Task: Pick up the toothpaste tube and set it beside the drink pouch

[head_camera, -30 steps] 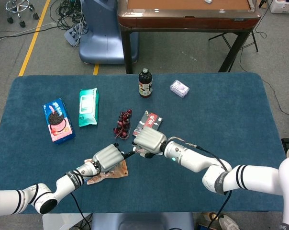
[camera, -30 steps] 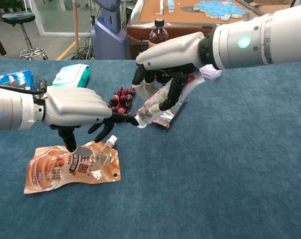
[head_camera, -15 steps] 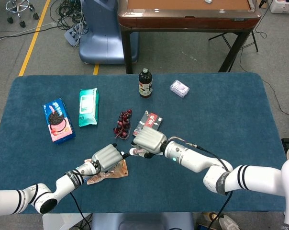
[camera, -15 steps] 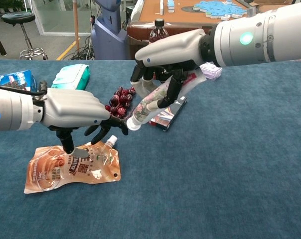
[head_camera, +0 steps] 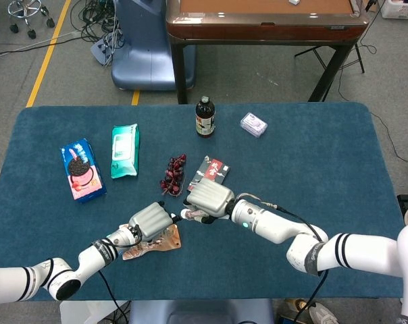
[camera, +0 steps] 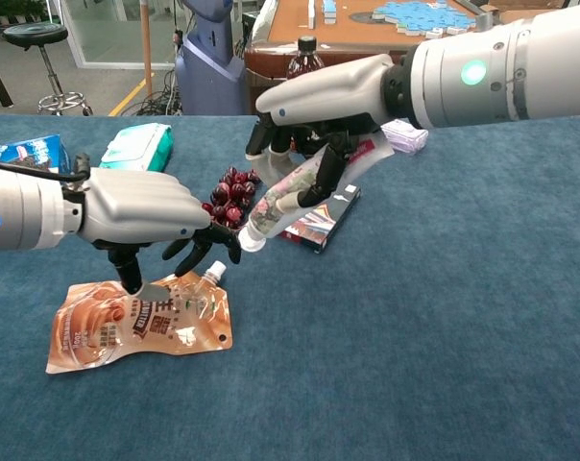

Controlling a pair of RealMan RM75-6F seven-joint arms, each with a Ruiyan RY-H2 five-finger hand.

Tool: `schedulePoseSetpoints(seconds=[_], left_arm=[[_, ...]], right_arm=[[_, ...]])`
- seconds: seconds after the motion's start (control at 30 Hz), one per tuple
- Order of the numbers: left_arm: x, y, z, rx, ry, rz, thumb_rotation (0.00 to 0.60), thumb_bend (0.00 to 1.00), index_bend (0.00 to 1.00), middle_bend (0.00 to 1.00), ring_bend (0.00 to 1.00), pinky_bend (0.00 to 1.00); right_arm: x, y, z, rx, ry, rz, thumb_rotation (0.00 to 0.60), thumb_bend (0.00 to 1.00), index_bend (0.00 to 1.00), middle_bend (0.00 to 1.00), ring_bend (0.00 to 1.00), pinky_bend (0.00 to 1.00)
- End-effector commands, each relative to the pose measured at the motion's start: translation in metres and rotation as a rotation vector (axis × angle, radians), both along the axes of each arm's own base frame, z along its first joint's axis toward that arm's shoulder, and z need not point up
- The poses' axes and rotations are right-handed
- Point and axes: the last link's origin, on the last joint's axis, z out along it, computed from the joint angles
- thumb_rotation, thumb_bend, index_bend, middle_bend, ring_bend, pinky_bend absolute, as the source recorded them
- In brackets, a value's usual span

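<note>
Toothpaste tube point(camera: 300, 192) held aloft in the right hand point(camera: 328, 101), fingers point(camera: 314, 178) wrapped around its body, cap end tilted down and to the left, clear of the blue table point(camera: 444, 317). Cap just beside the dark fingertips of the left hand point(camera: 141, 211); touching or apart, cannot tell. Left hand low over the drink pouch point(camera: 141, 322), thumb pressed onto the pouch's upper face, other fingers curled forward near its white spout. Pouch flat on the cloth, copper-coloured, spout toward the tube. In the head view, both hands meeting near the front middle of the table, right hand point(head_camera: 211, 198) over the tube, left hand point(head_camera: 150, 221) over the pouch point(head_camera: 160, 241).

Behind the tube, dark red box point(camera: 324, 216) lying flat, with grape bunch point(camera: 230, 197) just to its left. Farther back, dark bottle point(head_camera: 205, 117) upright near the far edge, small pale lavender pack point(head_camera: 253, 124) to its right. On the left side, green wipes pack point(head_camera: 124, 150) and blue cookie pack point(head_camera: 82, 169) side by side, well apart from the hands.
</note>
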Motion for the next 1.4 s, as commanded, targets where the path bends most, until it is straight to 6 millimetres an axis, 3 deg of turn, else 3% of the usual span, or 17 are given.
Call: schedulePoseSetpoints(seconds=[0.03, 0.53, 1.03, 1.27, 1.4], left_arm=[[0.001, 0.0, 0.0, -0.001, -0.001, -0.001, 0.6, 0.26, 0.06, 0.51, 0.5, 0.25], [0.003, -0.001, 0.001, 0.004, -0.004, -0.002, 0.6, 0.26, 0.06, 0.51, 0.5, 0.25], [-0.011, 0.008, 0.028, 0.084, 0.027, 0.019, 0.6, 0.26, 0.06, 0.51, 0.49, 0.25], [-0.023, 0.019, 0.055, 0.167, 0.039, 0.065, 0.6, 0.26, 0.06, 0.51, 0.49, 0.25], [-0.028, 0.025, 0.068, 0.209, 0.026, 0.099, 0.6, 0.26, 0.06, 0.51, 0.49, 0.25]], right_arm=[[0.003, 0.002, 0.0, 0.003, -0.025, -0.002, 0.6, 0.96, 1.0, 0.9, 0.9, 0.46], [0.004, 0.004, 0.007, 0.006, -0.095, -0.012, 0.6, 0.96, 1.0, 0.9, 0.9, 0.46], [-0.033, -0.001, 0.026, -0.068, -0.177, -0.072, 0.6, 0.9, 1.0, 0.87, 0.87, 0.46], [-0.054, 0.005, 0.023, -0.096, -0.213, -0.031, 0.6, 0.75, 1.0, 0.82, 0.8, 0.47], [-0.061, 0.005, 0.017, -0.11, -0.202, -0.016, 0.6, 0.6, 0.99, 0.79, 0.76, 0.47]])
